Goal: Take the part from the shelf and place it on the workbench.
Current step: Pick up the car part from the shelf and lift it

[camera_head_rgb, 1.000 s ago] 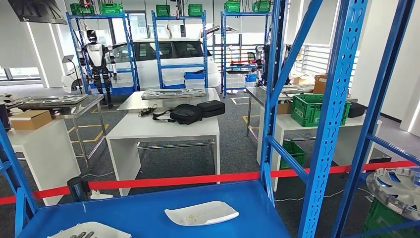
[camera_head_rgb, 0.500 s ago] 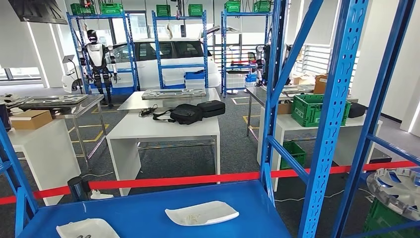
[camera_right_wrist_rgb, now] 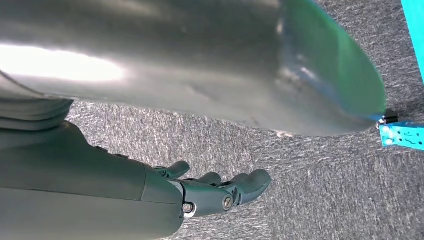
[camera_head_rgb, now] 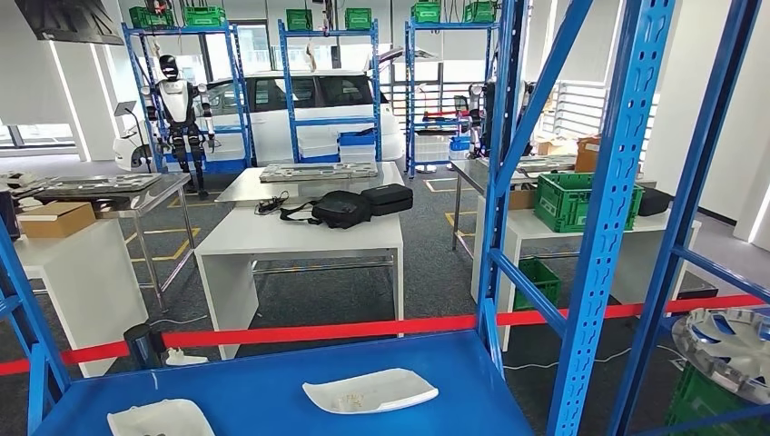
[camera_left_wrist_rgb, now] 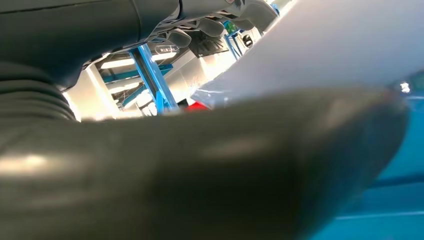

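- White part (camera_head_rgb: 161,419) lies at the blue shelf's (camera_head_rgb: 272,386) near-left corner; the dark fingers seen on it a second ago have slipped from the head view.
- Left hand (camera_left_wrist_rgb: 210,165) presses against the part, grip unclear.
- Right hand (camera_right_wrist_rgb: 220,192) hangs empty, fingers loosely apart.
- No lift seems underway.

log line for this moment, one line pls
stage: pick from shelf | left hand: on white part at blue shelf near edge | right hand: open, hanging over floor | second white part: untouched mid-shelf

White part (camera_head_rgb: 369,391) on blue shelf (camera_head_rgb: 272,386); red tape (camera_head_rgb: 318,331); speckled grey carpet (camera_right_wrist_rgb: 300,175).
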Motion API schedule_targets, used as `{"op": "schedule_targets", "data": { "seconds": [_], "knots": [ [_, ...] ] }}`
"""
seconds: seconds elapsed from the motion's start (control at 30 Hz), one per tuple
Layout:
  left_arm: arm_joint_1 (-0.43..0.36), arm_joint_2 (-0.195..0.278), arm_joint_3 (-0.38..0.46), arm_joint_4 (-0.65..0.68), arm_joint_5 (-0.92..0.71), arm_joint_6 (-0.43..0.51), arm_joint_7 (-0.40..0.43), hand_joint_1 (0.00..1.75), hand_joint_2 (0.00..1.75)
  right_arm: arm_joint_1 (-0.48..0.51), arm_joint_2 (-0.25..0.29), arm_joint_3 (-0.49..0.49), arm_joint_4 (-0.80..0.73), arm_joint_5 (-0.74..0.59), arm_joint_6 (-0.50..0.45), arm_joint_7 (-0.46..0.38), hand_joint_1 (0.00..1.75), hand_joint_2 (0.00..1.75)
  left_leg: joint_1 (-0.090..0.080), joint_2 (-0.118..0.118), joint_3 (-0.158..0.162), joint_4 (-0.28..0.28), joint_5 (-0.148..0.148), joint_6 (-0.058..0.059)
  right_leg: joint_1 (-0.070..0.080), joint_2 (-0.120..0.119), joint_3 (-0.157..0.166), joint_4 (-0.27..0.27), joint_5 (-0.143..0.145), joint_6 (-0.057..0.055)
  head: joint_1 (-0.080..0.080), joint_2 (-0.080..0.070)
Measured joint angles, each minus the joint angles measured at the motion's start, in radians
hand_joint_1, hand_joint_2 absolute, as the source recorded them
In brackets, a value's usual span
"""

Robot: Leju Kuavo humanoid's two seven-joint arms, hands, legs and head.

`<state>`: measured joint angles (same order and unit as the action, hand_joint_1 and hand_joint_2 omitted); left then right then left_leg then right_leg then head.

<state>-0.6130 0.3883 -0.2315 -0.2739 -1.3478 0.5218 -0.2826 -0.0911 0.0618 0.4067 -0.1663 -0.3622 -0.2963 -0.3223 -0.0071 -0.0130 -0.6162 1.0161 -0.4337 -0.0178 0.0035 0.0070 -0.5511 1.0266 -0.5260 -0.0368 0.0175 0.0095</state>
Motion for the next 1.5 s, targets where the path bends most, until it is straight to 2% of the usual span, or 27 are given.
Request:
{"op": "schedule_targets", "data": {
  "seconds": [0.2,0.27,0.3,0.33,0.4,0.43,0.47,0.5,0.57,0.6,0.63,0.73,0.97,1.03,1.2,1.27,1.3,1.43,1.5],
  "knots": [
    [0.0,0.0,0.002,0.0,0.0,0.0,0.002,0.0,0.0,0.0,0.001,0.0,0.0,0.004,0.0,0.0,0.0,0.0,-0.007,0.0,0.0,0.003,-0.01,0.014,-0.007,0.0,0.004,-0.003,-0.006,0.012,0.0,0.0],
    [0.001,0.001,0.002,-0.002,-0.001,0.001,0.003,0.0,0.0,-0.001,0.001,0.0,-0.001,0.005,0.0,0.0,0.0,0.0,-0.003,0.0,0.013,-0.01,-0.01,0.021,-0.005,-0.001,0.01,-0.003,-0.012,0.02,0.0,0.0],
    [0.001,0.001,0.003,-0.002,-0.001,0.001,0.003,0.0,0.0,-0.002,0.001,0.0,-0.002,0.006,0.0,0.0,0.0,0.0,0.001,0.001,0.021,-0.018,-0.01,0.024,-0.004,-0.001,0.004,0.016,-0.023,0.024,0.001,0.0],
    [0.001,0.001,0.004,-0.003,-0.002,0.001,0.003,0.0,0.0,-0.003,0.001,0.0,-0.003,0.006,0.0,0.0,0.0,0.0,0.004,0.001,0.03,-0.025,-0.01,0.027,-0.003,-0.001,-0.014,0.055,-0.041,0.028,0.001,0.0],
    [0.002,0.0,0.005,-0.003,-0.002,0.002,0.003,0.0,0.0,-0.004,0.001,0.0,-0.003,0.006,0.001,0.0,0.0,0.0,0.006,0.002,0.036,-0.025,-0.016,0.031,-0.005,-0.002,-0.091,0.189,-0.094,0.033,0.002,0.0],
    [0.003,-0.002,0.006,-0.003,-0.002,0.002,0.003,0.0,0.0,-0.003,0.001,0.0,-0.003,0.006,0.001,0.001,0.0,0.0,0.006,0.003,0.037,-0.023,-0.021,0.031,-0.005,-0.002,-0.133,0.25,-0.109,0.034,0.003,0.0],
    [0.005,-0.003,0.006,-0.003,-0.002,0.002,0.003,0.0,0.0,-0.002,0.001,0.0,-0.003,0.006,0.002,0.001,0.0,0.0,0.007,0.002,0.04,-0.019,-0.027,0.03,-0.006,-0.002,-0.161,0.279,-0.103,0.036,0.003,0.0],
    [0.006,-0.003,0.006,-0.003,-0.003,0.002,0.003,0.0,0.0,0.0,0.001,0.0,-0.003,0.006,0.002,0.001,0.0,0.0,0.008,0.002,0.044,-0.015,-0.034,0.027,-0.008,-0.002,-0.168,0.267,-0.075,0.037,0.003,0.0],
    [0.008,-0.004,0.006,-0.003,-0.007,0.002,0.003,0.0,0.0,0.0,0.001,0.0,-0.003,0.006,0.002,0.001,0.0,0.0,0.011,0.0,0.056,-0.005,-0.052,0.017,-0.012,-0.003,-0.131,0.15,0.012,0.038,0.004,0.0],
    [0.008,-0.004,0.007,-0.002,-0.009,0.002,0.003,0.0,0.0,0.0,0.001,0.0,-0.003,0.006,0.002,0.001,0.0,0.0,0.011,-0.001,0.059,0.002,-0.061,0.011,-0.013,-0.003,-0.107,0.091,0.041,0.036,0.005,0.0],
    [0.007,-0.004,0.007,-0.002,-0.01,0.002,0.003,0.0,0.0,0.0,0.001,0.0,-0.003,0.007,0.002,0.002,0.0,0.0,0.011,-0.002,0.061,0.006,-0.066,0.005,-0.012,-0.002,-0.091,0.052,0.055,0.032,0.004,0.0],
    [0.009,-0.004,0.01,-0.002,-0.014,0.002,0.0,0.0,0.0,0.002,0.002,0.0,-0.003,0.007,0.003,0.003,0.0,0.0,0.009,-0.004,0.063,0.003,-0.07,-0.01,-0.008,0.0,-0.083,0.032,0.053,0.014,0.001,0.0],
    [0.009,-0.002,0.018,-0.002,-0.015,0.013,0.001,0.0,0.0,0.0,0.004,-0.001,-0.003,0.008,0.003,0.002,0.0,0.0,0.008,-0.003,0.084,-0.022,-0.068,0.001,-0.009,0.005,-0.073,0.023,0.049,-0.001,-0.001,0.0],
    [0.009,-0.002,0.021,-0.002,-0.016,0.018,0.001,0.0,0.0,0.0,0.004,-0.001,-0.003,0.009,0.003,0.002,0.0,0.0,0.008,-0.002,0.088,-0.025,-0.07,0.001,-0.008,0.005,-0.071,0.023,0.047,-0.003,-0.002,0.0],
    [0.009,-0.002,0.026,-0.002,-0.022,0.023,0.001,0.0,0.0,0.0,0.004,-0.001,-0.003,0.009,0.002,0.003,0.0,0.0,0.008,-0.002,0.091,-0.028,-0.068,-0.017,-0.007,0.004,-0.067,0.023,0.046,-0.006,-0.002,0.0],
    [0.009,-0.002,0.027,-0.002,-0.024,0.023,0.001,0.0,0.0,0.0,0.004,-0.001,-0.003,0.009,0.002,0.003,0.0,0.0,0.008,-0.002,0.091,-0.028,-0.067,-0.02,-0.007,0.004,-0.066,0.023,0.047,-0.006,-0.002,0.0],
    [0.009,-0.002,0.028,-0.002,-0.025,0.023,0.001,0.05,0.0,0.0,0.004,-0.001,-0.003,0.009,0.002,0.003,0.0,0.0,0.008,-0.002,0.091,-0.028,-0.067,-0.021,-0.007,0.004,-0.066,0.023,0.047,-0.005,-0.002,0.0],
    [0.009,-0.002,0.03,-0.002,-0.026,0.022,-0.002,1.67,0.0,0.0,0.004,-0.001,-0.003,0.009,0.002,0.002,0.0,0.0,0.008,-0.002,0.092,-0.027,-0.067,-0.021,-0.008,0.004,-0.062,0.02,0.049,-0.003,-0.002,0.0],
    [0.009,-0.002,0.03,-0.001,-0.029,0.021,-0.005,1.74,0.0,0.0,0.004,-0.001,-0.003,0.009,0.002,0.002,0.0,0.0,0.008,-0.002,0.093,-0.026,-0.067,-0.021,-0.008,0.004,-0.06,0.018,0.049,-0.002,-0.001,0.0]
  ]
}}
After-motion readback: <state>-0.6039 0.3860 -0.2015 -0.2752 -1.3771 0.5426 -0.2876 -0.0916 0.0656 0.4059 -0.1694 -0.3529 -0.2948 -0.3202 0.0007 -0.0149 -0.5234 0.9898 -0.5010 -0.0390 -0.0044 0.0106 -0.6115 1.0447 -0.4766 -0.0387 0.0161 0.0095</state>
